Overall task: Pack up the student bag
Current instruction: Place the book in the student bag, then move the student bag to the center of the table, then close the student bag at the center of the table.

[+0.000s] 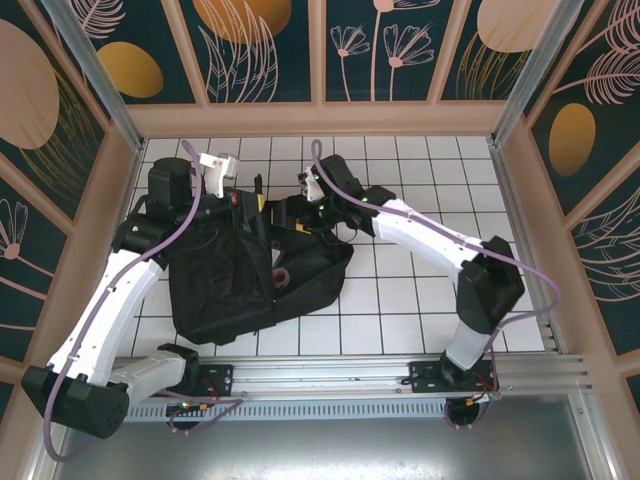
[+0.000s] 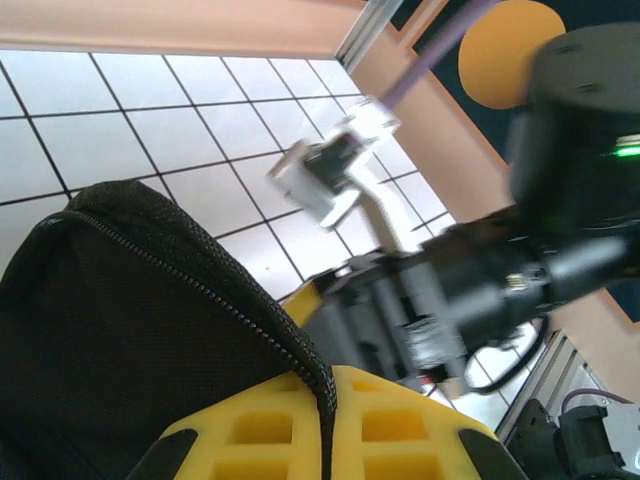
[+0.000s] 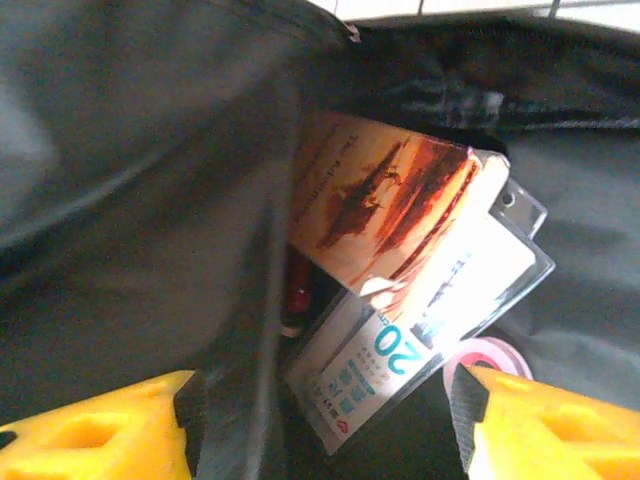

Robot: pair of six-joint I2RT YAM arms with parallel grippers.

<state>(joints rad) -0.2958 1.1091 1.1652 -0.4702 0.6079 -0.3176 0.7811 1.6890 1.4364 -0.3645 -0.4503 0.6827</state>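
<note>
**Ana:** What sits closest to the right claw [image 3: 320, 420]?

**Ben:** Its yellow fingers [image 3: 100, 435] stand spread wide with nothing between them. The tips are inside the mouth of the large soft black fabric backpack [image 3: 120, 150]. Just past the tips lies a clear plastic sleeve holding a white card printed "20" [image 3: 400, 330]. Beside the right-hand finger is a small pink-rimmed round thing [image 3: 490, 355] that I can't identify.

**Ana:** And deeper in?

**Ben:** Beyond the sleeve is a paperback book with an orange-brown sunset cover [image 3: 385, 200], leaning against a fold of lining on the claw's left. Something red [image 3: 297, 295] peeks from under that fold, too hidden to name. Farthest off is the backpack's far rim.

**Ana:** The left claw [image 2: 330, 420]?

**Ben:** It is pressed together on the backpack's rim, and the black zipper [image 2: 200, 290] runs straight in between its yellow pads. The cloth bulges up just ahead of it, and beyond that is the white tiled table [image 2: 150, 120]. The backpack stands up from that table beneath both claws, with its open end at their tips.

**Ana:** How will it handle?

**Ben:** I'd judge it limp and light for its bulk, sagging wherever nothing props it. The flat panels would only bunch up under a pinch. The zippered rim or a strap looks like the better hold, since the stitched seam there gives the pads something thick to bite. If the left claw lets go, I'd expect the mouth to flop shut over the book.
</note>
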